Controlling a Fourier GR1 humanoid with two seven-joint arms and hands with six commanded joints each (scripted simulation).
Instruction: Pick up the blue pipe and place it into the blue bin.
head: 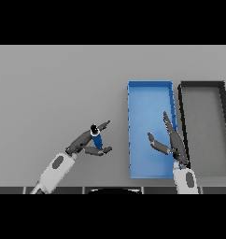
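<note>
Grey worktop point(54, 84) carries my rectangular blue plastic bin point(131, 135) (black tray point(182, 116) beside it); my left hand point(83, 142) is open around the short blue pipe point(96, 138), right hand point(173, 142) spread over the bin.

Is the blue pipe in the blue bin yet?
No. The blue pipe is outside the blue bin, left of it between the left robot hand's open fingers.
</note>
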